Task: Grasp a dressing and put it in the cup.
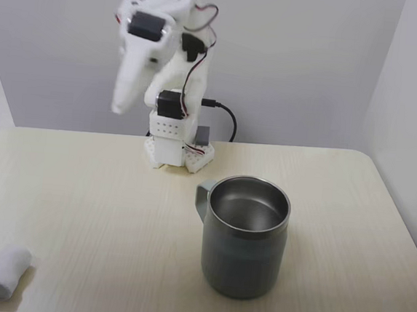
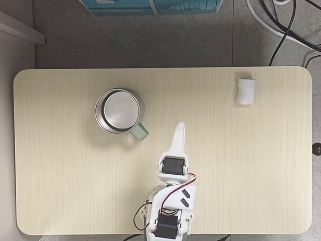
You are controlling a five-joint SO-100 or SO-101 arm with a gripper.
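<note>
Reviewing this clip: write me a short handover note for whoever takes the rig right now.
Gripper: raised above the table, jaws look closed, holding nothing.
Dressing: lying on the table near its far right corner in the top-down fixed view, untouched.
Cup: upright, left of the arm, handle toward the arm's base, nothing inside.
Done: nothing yet.
Left: reach the dressing, grasp it, carry it over, drop it into the cup.
</note>
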